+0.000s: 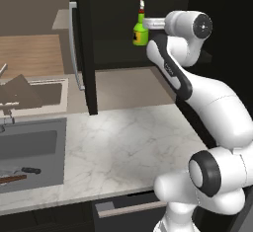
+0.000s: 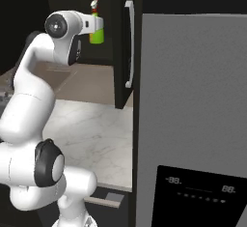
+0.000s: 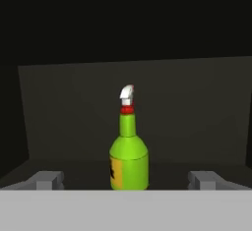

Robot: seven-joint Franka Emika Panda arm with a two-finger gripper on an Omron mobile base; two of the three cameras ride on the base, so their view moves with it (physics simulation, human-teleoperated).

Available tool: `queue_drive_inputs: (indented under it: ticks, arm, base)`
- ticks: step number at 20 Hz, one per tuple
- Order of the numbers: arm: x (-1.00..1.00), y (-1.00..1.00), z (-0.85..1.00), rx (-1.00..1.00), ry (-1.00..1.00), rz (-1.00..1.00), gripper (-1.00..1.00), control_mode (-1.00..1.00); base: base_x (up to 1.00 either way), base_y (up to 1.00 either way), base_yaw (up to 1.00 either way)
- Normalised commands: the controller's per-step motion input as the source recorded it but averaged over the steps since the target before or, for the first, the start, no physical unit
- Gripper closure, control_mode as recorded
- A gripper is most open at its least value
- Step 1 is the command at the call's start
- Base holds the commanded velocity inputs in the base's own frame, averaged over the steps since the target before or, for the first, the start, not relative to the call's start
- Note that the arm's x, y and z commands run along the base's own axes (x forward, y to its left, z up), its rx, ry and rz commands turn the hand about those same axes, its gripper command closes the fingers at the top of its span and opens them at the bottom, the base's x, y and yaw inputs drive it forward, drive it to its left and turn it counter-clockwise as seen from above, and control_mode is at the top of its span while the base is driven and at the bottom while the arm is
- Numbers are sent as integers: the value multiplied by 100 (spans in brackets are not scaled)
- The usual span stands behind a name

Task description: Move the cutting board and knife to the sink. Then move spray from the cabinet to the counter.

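Fingertips (image 3: 49,180) of the released end effector (image 3: 129,182) flank the spray (image 3: 128,162) inside the cabinet (image 1: 89,48); I'd advance squarely before clenching high around its neck

green spray (image 3: 128,161) upright in cabinet (image 1: 89,53), knife (image 1: 29,170) in sink (image 1: 34,147)

the spray (image 3: 128,158) stands upright inside the open cabinet (image 1: 89,43), above the far side of the counter (image 1: 128,142). the sink (image 1: 34,149) lies left of the counter, with the knife (image 1: 27,170) and cutting board (image 1: 11,179) inside it.
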Motion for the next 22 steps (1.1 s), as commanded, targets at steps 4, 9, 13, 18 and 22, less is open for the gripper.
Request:
queue_drive_inputs:
  ticks: [4, 9, 13, 18, 22]
  arm:
    - [36, 0, 0, 0, 0, 0, -100, -100]
    - [32, 0, 0, 0, 0, 0, -100, -100]
    - [30, 0, 0, 0, 0, 0, -100, -100]
    - [28, 0, 0, 0, 0, 0, -100, -100]
    - [31, 0, 0, 0, 0, 0, -100, -100]
  base:
    - [0, 0, 0]
    - [0, 0, 0]
    - [0, 0, 0]
    - [0, 0, 0]
    - [0, 0, 0]
